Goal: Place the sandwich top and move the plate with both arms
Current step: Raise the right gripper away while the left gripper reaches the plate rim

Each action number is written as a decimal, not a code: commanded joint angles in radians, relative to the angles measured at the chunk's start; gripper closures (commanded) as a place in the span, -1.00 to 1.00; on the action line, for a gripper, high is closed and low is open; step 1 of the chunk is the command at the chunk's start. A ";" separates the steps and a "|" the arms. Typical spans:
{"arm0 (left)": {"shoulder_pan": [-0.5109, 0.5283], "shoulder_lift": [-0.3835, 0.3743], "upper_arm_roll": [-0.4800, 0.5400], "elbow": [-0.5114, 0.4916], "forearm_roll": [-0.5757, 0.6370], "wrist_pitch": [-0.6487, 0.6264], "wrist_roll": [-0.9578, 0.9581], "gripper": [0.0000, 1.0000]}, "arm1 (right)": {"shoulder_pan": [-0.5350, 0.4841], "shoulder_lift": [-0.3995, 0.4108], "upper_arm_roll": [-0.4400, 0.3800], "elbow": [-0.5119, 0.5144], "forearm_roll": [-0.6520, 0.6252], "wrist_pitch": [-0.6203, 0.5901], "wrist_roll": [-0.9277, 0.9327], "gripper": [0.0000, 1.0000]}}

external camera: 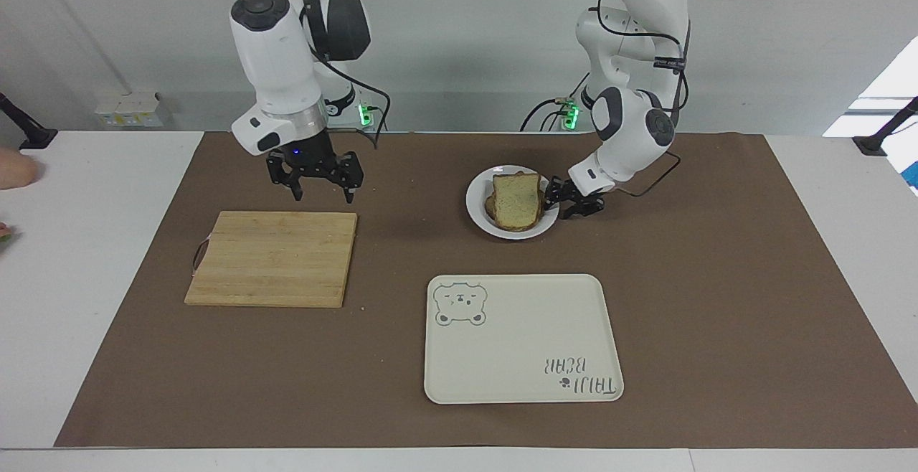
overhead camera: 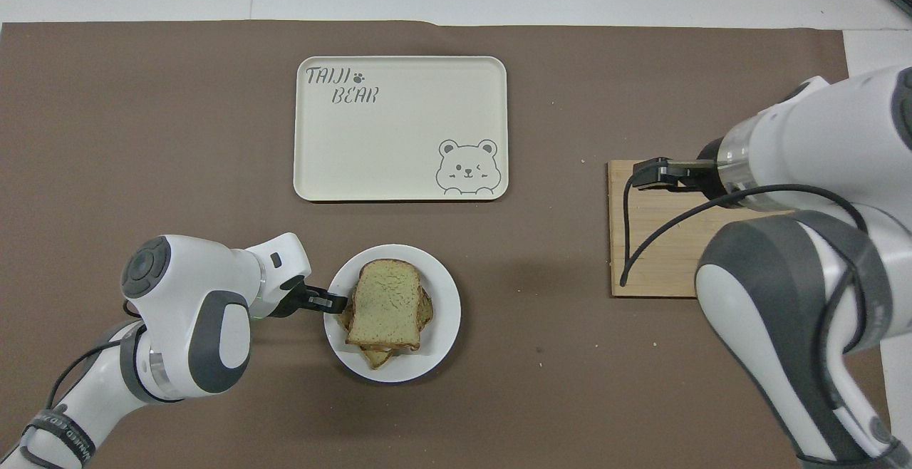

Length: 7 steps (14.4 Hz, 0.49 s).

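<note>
Left gripper [external camera: 558, 203]: at plate [external camera: 479, 215] rim, grip state unclear. Right gripper [external camera: 315, 186]: fingers spread, empty, over cutting board [external camera: 276, 258]. Sandwich top [external camera: 516, 199]: on stack, rounded end nearer the tray.

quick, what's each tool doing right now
Left tool: at the plate rim, grip cannot be told.
Right tool: open, empty, over the cutting board edge.

We are looking at a robotics lab set up as a mock kitchen. Two white robot arms [external camera: 287, 63] stand bolted at the edge of a white surface [external camera: 93, 257] covered by a brown mat [external camera: 717, 278], against a bare grey wall [external camera: 466, 27]. A bamboo cutting board [external camera: 272, 258] and a bear-printed tray [external camera: 522, 339] serve as props.
</note>
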 commanded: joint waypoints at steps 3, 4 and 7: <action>-0.044 -0.042 0.015 -0.072 -0.070 0.026 0.011 0.56 | -0.066 -0.072 0.012 0.010 0.003 -0.093 -0.028 -1.00; -0.044 -0.050 0.015 -0.080 -0.099 0.020 0.011 0.67 | -0.079 -0.072 0.012 0.038 0.005 -0.123 -0.047 -1.00; -0.030 -0.050 0.017 -0.077 -0.113 -0.006 0.003 0.96 | -0.125 -0.070 0.012 0.114 0.038 -0.225 -0.080 -1.00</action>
